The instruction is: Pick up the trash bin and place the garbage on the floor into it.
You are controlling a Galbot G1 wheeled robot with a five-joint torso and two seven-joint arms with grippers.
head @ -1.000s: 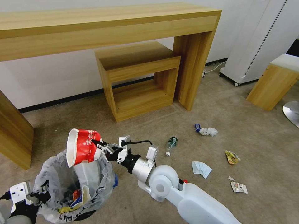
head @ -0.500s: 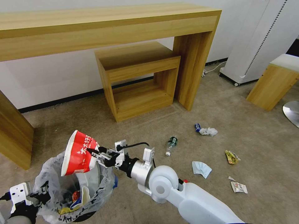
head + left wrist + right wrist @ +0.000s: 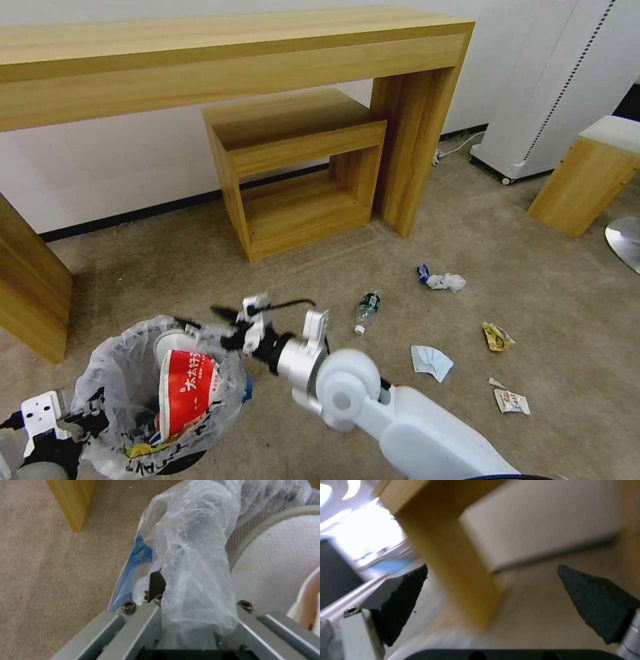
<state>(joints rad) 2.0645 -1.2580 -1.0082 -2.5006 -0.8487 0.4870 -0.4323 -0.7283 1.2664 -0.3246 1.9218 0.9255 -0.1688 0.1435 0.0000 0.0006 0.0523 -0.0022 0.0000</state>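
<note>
The trash bin (image 3: 100,373), black with a crinkly whitish bag (image 3: 193,562), is at the lower left over the beige floor (image 3: 300,267). My left gripper (image 3: 80,421) is shut on its near rim, one dark fingertip (image 3: 156,582) pressed against the bag. Inside the bin the red-white paper bowl (image 3: 187,390) leans against a white slipper (image 3: 273,562). My right gripper (image 3: 203,319) hovers open just above the bin's far rim, its pads (image 3: 403,597) wide apart and empty. Other garbage lies on the carpet: a small bottle (image 3: 367,310), a blue face mask (image 3: 430,362), a tissue (image 3: 445,281) and wrappers (image 3: 497,337).
A long wooden desk (image 3: 233,60) spans the back, with a small wooden shelf unit (image 3: 293,167) under it. A wooden stool (image 3: 587,177) and a white appliance (image 3: 547,87) stand at the right. A red-white wrapper (image 3: 512,401) lies near my right arm.
My right gripper opened and let go of the red-white bowl, which dropped from above the rim into the bin. The gripper now sits slightly higher. The left gripper and bin stayed put.
</note>
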